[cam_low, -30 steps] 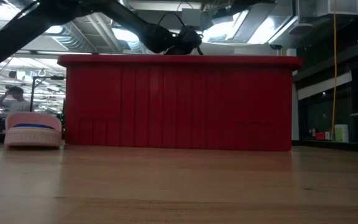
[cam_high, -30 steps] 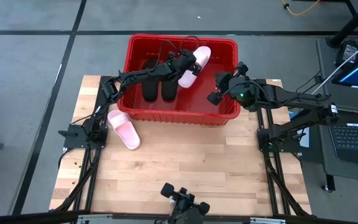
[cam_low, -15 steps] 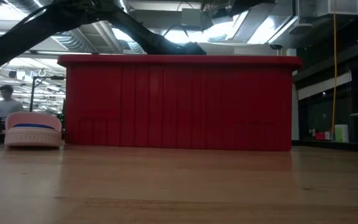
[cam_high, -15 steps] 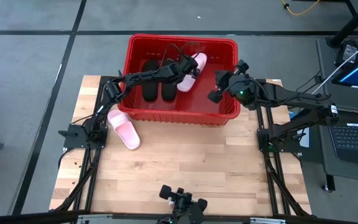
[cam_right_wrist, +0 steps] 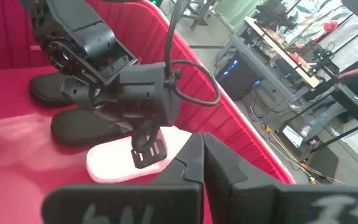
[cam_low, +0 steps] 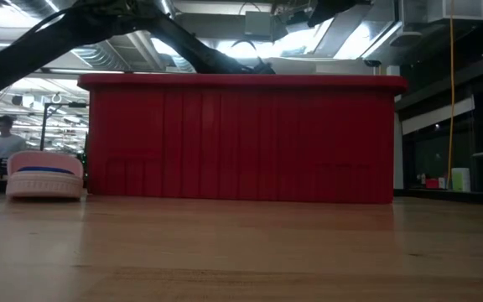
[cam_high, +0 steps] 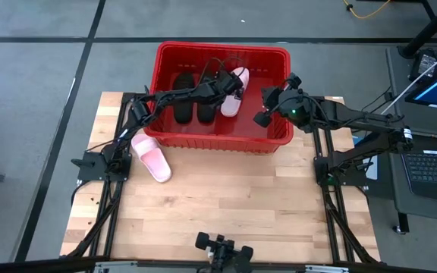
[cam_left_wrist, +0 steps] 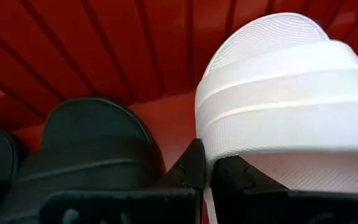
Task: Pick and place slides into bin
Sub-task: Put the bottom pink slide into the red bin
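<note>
Table [cam_high: 226, 205]: pale wood | floor [cam_high: 36, 91]: grey | person [cam_low: 2, 138] behind

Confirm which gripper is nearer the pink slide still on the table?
Left. The left gripper is inside the bin, shut on the other pink slide; the right gripper hovers over the bin's right end, farther from the table slide.

Four slides in all, two black slides [cam_high: 183, 108] [cam_high: 206, 108] side by side inside the bin [cam_high: 221, 142], one pale pink slide [cam_high: 234, 92] beside them in the bin, one pale pink slide [cam_high: 152, 158] near the table's [cam_high: 226, 197] left edge, one red bin, two arms
</note>
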